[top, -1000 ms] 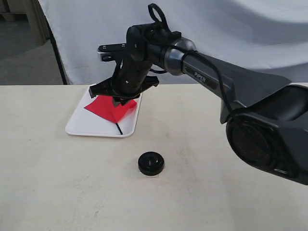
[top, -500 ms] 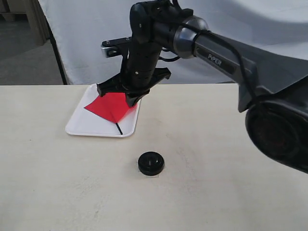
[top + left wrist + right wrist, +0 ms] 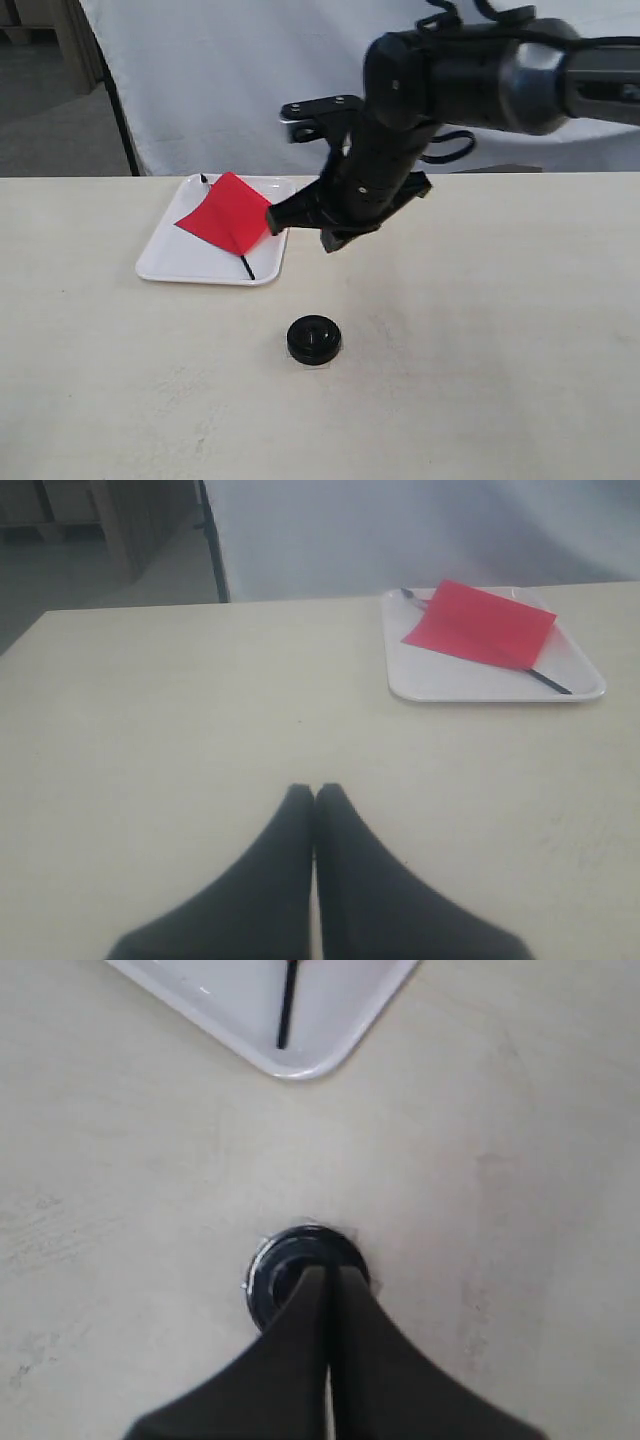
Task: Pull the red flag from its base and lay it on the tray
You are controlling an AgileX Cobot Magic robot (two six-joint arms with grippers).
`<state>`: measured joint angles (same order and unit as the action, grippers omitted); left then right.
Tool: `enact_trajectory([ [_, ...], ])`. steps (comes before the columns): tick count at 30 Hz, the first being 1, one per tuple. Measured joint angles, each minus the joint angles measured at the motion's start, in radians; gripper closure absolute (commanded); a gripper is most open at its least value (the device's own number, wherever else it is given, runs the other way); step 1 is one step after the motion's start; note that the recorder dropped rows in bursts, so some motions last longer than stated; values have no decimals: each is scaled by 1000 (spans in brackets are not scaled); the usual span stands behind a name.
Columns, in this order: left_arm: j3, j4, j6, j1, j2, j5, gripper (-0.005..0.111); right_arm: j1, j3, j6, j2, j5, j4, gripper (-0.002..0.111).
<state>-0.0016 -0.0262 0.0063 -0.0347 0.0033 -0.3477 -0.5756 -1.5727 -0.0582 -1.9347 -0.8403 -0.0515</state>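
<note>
Right gripper (image 3: 333,242) is hanging in the exterior view with its two black fingers pressed together on nothing. It is over the pale tabletop (image 3: 480,350), just past the right edge of the flat white rectangular plastic tray (image 3: 172,258). Half a second ago it was standing right over that tray, close above the cloth, and it has since swung rightward and off it. The word PIPER, readable on the arm then, is now turned out of sight. One bright red flag (image 3: 232,212) of cloth on a thin black stick is lying flat in the tray, in the same place as before. One small round black plastic base (image 3: 314,339) with a centre hole is sitting on the table nearer the camera, well apart from the tray and unmoved.

Seen from the left wrist, the left gripper (image 3: 313,792) is staying clenched over bare tabletop (image 3: 150,700), its fingers touching along their length and holding nothing. Farther off, the tray (image 3: 450,685) is carrying the red flag (image 3: 480,625), whose black stick end is poking out from under the cloth.

Seen from the right wrist, the right gripper (image 3: 325,1275) is showing both fingers meeting. Their tips are overlapping the base (image 3: 262,1272) in the picture, and contact cannot be told from here. One rounded corner of the tray (image 3: 335,1020) is showing, with only the stick of the red flag (image 3: 288,1005) lying inside.
</note>
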Motion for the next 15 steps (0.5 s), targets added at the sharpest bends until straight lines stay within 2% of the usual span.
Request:
enact_trajectory([
  [6, 0, 0, 0, 0, 0, 0, 107, 135, 246, -24, 128, 93, -3, 109],
  [15, 0, 0, 0, 0, 0, 0, 107, 506, 466, 30, 317, 109, -3, 109],
])
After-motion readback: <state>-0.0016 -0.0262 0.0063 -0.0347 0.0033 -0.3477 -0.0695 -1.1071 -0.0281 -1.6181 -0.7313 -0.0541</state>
